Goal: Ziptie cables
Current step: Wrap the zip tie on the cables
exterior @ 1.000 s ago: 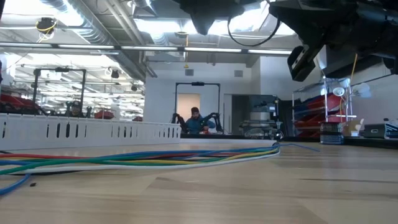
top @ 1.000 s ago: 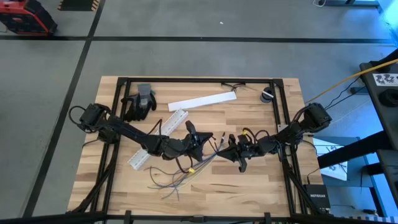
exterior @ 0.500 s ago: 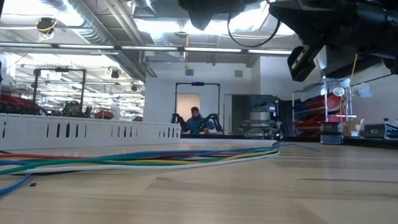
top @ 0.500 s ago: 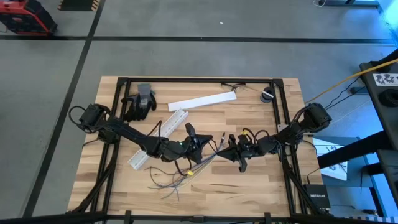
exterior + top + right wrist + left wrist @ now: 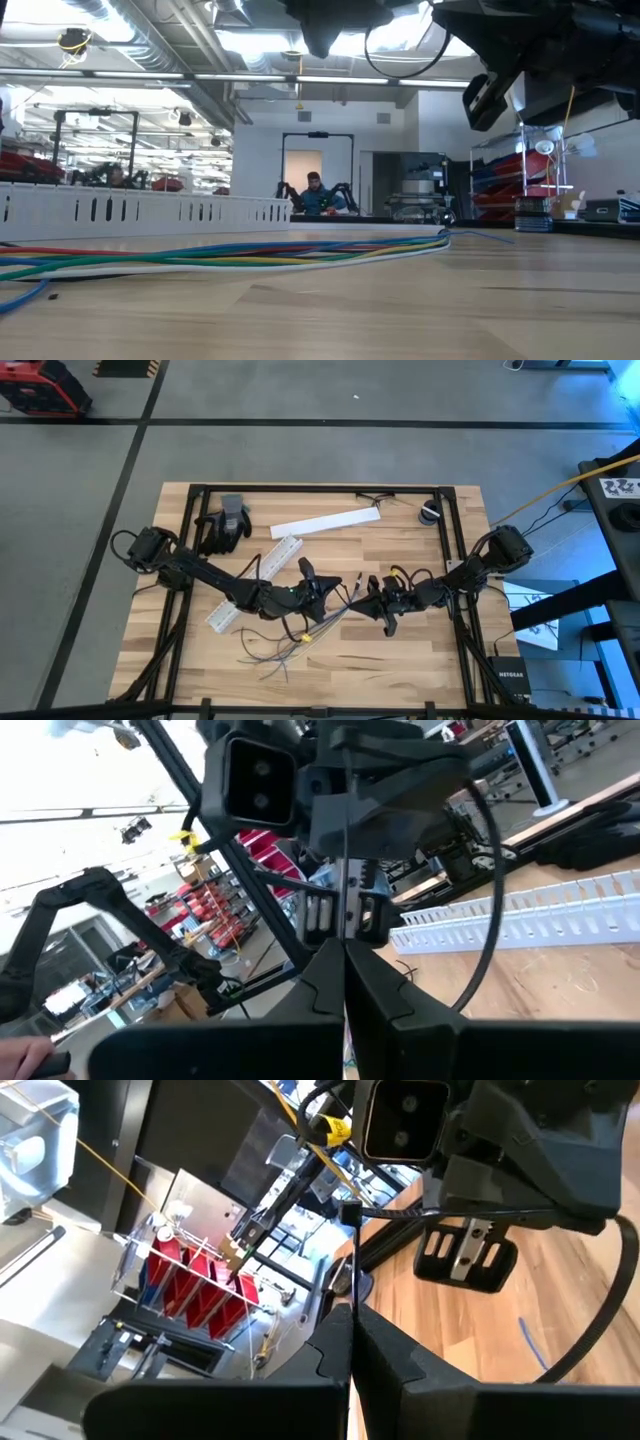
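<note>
The only wording I could read was "NETGEAR" on the black box [image 5: 513, 678] at the front right edge of my table [image 5: 400, 650].

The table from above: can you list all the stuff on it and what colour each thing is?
cables: one loose bunch, dark and coloured wires, front middle of the table, below the left gripper
slotted channel: one, white, left of centre, lying at a slant under the left arm
flat strip: one, white, back middle
gloves: one pair, grey and black, back left
small round thing: one, dark, back right corner
table: one, light wood with a black frame
left gripper: shut, mid-table, facing the right one
right gripper: shut, mid-table, close to the left one
</note>
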{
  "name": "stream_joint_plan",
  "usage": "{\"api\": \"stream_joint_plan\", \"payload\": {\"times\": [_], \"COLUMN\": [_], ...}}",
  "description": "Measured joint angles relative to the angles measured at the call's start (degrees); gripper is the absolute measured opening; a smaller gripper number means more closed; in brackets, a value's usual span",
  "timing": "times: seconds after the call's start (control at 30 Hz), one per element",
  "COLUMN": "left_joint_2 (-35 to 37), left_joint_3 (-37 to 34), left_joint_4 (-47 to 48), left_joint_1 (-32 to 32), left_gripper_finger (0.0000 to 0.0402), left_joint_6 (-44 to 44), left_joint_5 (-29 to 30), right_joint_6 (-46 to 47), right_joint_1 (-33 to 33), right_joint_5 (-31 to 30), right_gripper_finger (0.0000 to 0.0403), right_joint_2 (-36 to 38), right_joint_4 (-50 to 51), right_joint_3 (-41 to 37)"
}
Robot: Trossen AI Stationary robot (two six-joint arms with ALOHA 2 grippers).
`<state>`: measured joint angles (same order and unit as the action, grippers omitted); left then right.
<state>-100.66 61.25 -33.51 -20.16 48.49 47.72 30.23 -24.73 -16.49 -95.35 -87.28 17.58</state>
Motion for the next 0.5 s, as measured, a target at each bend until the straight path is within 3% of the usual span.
{"api": "stream_joint_plan", "payload": {"times": [0.5], "left_joint_2": [-0.8], "left_joint_3": [0.0], "left_joint_4": [-0.1], "left_joint_1": [0.3], "left_gripper_finger": [0.0000], "left_joint_6": [8.4], "left_joint_5": [1.1], "right_joint_6": [9.2], "right_joint_1": [0.9], "right_joint_5": [-1.4], "right_gripper_finger": [0.0000], "right_joint_2": [-0.5], "right_joint_4": [3.8], "right_joint_3": [5.4]}}
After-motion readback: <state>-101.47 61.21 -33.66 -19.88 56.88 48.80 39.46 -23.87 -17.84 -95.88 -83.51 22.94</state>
